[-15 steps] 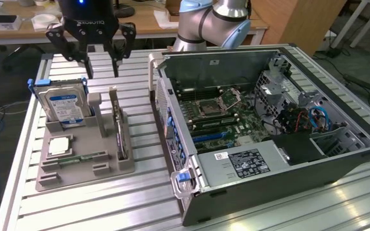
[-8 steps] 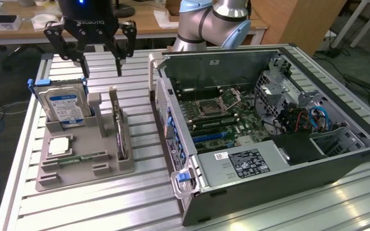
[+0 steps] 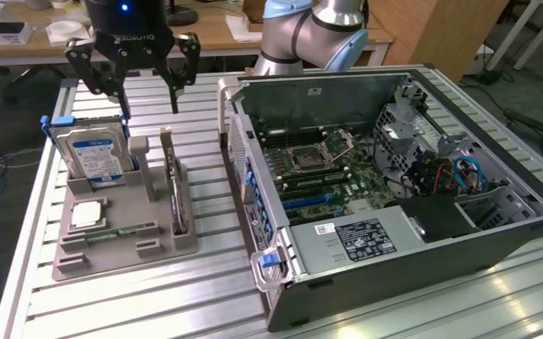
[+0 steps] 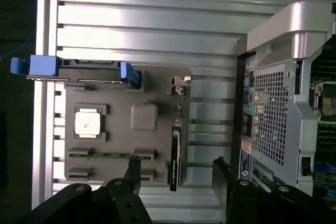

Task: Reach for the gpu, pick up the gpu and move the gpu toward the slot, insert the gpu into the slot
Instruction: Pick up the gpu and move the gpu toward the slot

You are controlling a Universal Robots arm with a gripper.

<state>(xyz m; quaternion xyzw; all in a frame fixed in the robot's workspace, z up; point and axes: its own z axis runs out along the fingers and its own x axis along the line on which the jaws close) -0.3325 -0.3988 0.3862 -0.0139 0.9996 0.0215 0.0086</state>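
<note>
**Jaws apart above the card holder**

Your gripper (image 3: 149, 111), marked ROBOTIQ, hangs with its jaws spread wide, holding nothing. The gpu (image 3: 173, 185) stands on edge in the grey holder (image 3: 125, 247), beside the hard drive (image 3: 92, 152), whose blue label you cannot read. The exterior view gives you the slot (image 3: 309, 200) inside the open case. The wrist view puts the dark card edge between the fingers (image 4: 134, 174).

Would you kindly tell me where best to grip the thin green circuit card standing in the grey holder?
Probably take the thin green circuit card by its flat faces near the top edge, from straight above: it stands on edge in the grey holder, faces exposed.
</note>
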